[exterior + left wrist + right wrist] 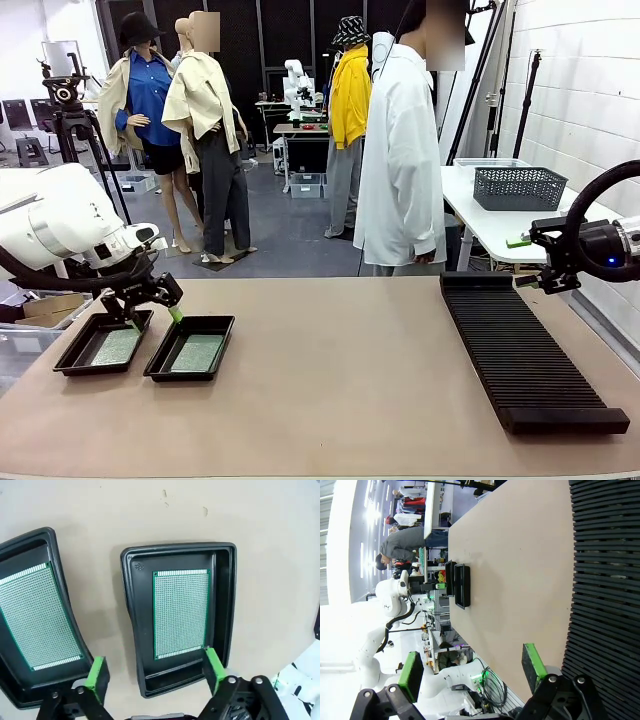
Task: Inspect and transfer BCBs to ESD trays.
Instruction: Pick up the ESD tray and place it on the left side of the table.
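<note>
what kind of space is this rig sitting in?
Most likely a robotics lab or data-collection workspace, not a factory line. Signs: a second worktable behind with a mesh basket, a camera on a tripod, and electronics-handling gear on the near table, namely two ESD trays and a slotted rack.

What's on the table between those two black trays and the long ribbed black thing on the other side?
Nothing: in the front view, the tabletop between the two ESD trays and the long ribbed rack is bare. Each tray holds a green board.

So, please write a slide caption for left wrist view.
Open left gripper above two ESD trays, each holding one PCB.
</note>
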Robot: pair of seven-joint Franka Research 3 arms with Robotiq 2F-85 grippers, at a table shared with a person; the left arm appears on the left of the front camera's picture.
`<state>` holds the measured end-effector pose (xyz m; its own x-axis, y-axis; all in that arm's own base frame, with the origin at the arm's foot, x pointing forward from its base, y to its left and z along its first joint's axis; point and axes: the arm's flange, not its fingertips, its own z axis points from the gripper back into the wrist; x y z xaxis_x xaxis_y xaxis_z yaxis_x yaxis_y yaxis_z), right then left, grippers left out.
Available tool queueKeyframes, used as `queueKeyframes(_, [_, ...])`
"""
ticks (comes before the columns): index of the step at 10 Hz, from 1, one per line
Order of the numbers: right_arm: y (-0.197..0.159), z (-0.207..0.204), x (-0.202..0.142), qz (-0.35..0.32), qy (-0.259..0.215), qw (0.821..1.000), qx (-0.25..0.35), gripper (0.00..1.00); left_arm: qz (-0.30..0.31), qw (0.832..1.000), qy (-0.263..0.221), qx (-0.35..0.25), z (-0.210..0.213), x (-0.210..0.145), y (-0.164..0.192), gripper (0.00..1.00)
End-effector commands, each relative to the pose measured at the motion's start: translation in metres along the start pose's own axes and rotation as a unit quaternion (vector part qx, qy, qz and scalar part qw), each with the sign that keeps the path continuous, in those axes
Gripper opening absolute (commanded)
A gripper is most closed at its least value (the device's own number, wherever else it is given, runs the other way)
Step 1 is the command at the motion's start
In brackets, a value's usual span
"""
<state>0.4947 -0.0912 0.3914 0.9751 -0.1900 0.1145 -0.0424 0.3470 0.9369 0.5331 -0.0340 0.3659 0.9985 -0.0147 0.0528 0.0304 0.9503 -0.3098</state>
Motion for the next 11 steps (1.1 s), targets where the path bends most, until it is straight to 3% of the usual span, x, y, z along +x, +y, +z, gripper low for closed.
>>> queueKeyframes(1, [0.0003, -0.0010, 0.0003, 0.000, 0.000, 1.000, -0.001, 1.00, 0.014, 1.000, 0.002, -0.008, 0.0032, -0.0075, 0.0013, 1.00])
queueKeyframes(11, [0.0003, -0.0010, 0.0003, 0.000, 0.000, 1.000, -0.001, 1.00, 0.001, 1.000, 0.000, 0.000, 0.0012, -0.0006, 0.0002, 1.00])
